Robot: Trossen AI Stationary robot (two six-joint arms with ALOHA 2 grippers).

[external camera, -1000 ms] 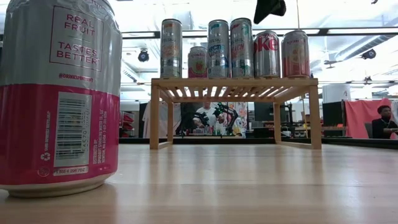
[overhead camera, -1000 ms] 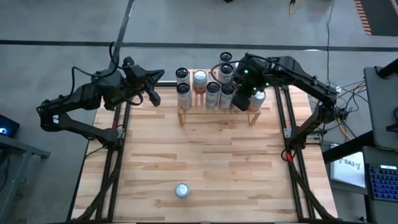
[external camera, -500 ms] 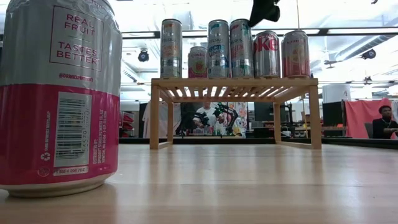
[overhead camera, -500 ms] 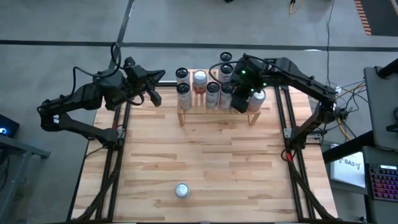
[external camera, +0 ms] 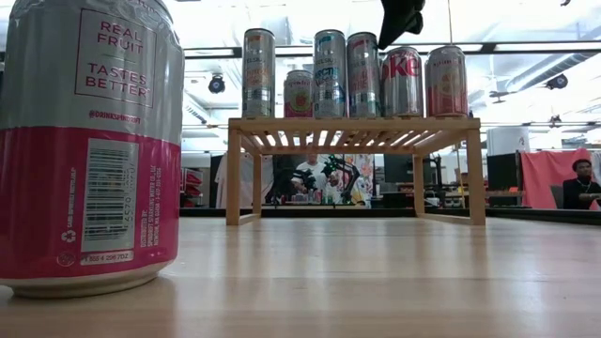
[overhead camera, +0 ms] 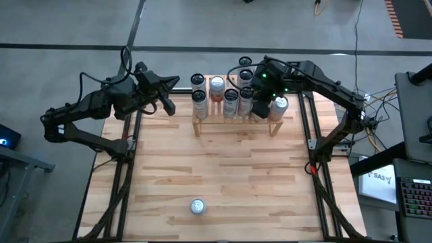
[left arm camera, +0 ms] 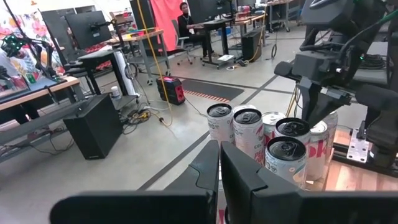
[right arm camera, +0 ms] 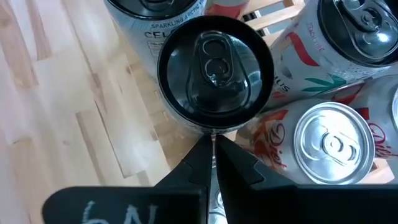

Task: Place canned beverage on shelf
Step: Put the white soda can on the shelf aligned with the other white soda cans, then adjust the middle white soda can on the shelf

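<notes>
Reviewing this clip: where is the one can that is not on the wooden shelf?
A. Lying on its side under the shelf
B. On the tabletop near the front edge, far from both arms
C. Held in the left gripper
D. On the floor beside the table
B. The lone can stands upright on the table near its front edge, well away from the shelf and from both arms.

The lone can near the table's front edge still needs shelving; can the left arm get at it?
Probably yes: the can stands alone on bare tabletop, nothing blocking the left gripper.
</notes>
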